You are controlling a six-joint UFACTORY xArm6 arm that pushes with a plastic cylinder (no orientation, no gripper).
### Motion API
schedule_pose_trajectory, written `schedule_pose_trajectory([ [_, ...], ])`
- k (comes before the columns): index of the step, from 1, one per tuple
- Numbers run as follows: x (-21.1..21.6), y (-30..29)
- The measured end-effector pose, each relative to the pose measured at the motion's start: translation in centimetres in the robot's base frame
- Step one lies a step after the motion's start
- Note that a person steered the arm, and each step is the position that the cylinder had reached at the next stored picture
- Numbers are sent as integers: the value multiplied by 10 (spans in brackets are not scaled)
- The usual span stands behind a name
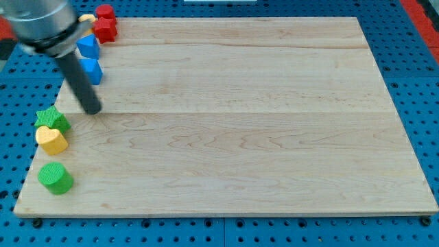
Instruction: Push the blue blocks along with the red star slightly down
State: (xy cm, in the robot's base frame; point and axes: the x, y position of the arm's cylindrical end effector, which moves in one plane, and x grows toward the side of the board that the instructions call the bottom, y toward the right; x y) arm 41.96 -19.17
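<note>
Camera view: my tip (92, 108), bare and touching nothing, sits below the two blue blocks (89, 58) and red star (104, 29) at top left, so pushing them down first requires repositioning above them.

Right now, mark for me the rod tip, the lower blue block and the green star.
my tip (92, 110), camera view, the rod's very bottom end on the board
lower blue block (93, 71), camera view, its visible right face
green star (53, 119), camera view, its top face
</note>
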Motion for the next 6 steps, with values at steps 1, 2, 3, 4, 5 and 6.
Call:
schedule_pose_trajectory([
  [1,-64,60],
  [2,-142,56],
  [3,-210,54],
  [4,-228,49],
  [5,-227,5],
  [6,-226,-45],
])
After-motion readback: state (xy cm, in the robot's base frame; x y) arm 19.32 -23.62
